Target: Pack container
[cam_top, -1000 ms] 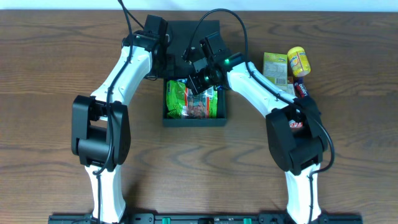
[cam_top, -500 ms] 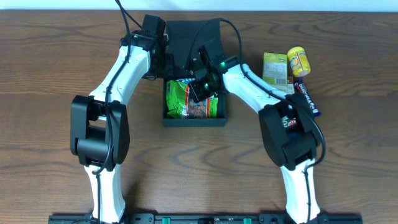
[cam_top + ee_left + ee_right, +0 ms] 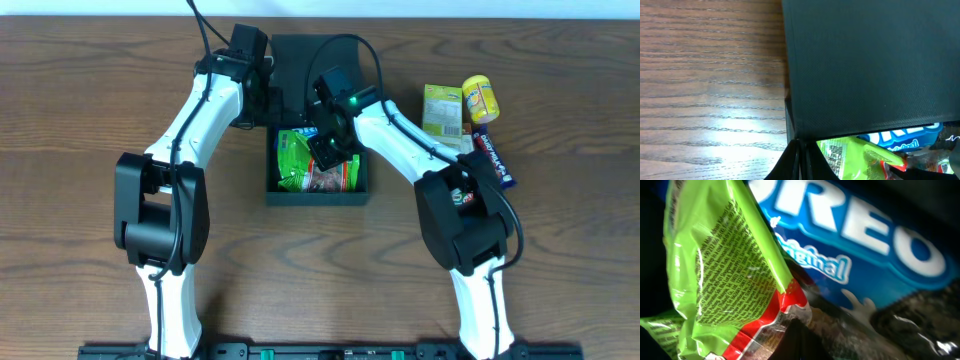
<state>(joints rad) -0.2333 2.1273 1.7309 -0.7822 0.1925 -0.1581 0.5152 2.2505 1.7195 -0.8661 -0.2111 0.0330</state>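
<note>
Two snack packets lie in the matte dark teal-black rectangular container, which sits mid-way along the brown wood-grain counter with its hinged flap lid open toward the far edge. One is a crinkled lime-green foil packet; the other, a blue Oreo biscuit packet, lies partly beneath it.

The right claw is down inside the box directly over them. Wrappers fill its wrist view, so I cannot tell whether it is spread or pinching. The left claw sits at the lid's left edge, and its grip is equally unclear.

The step in hand looks like settling the packets flat. Gentle, even downward pressure would suit, since foil slips and springs back, and the lid should be held back until the right arm is out of the box.

Space inside is tight. A pale green flat packet, a yellow cylindrical tub and a dark blue wrapped bar wait close together at the right, well apart from the box.
</note>
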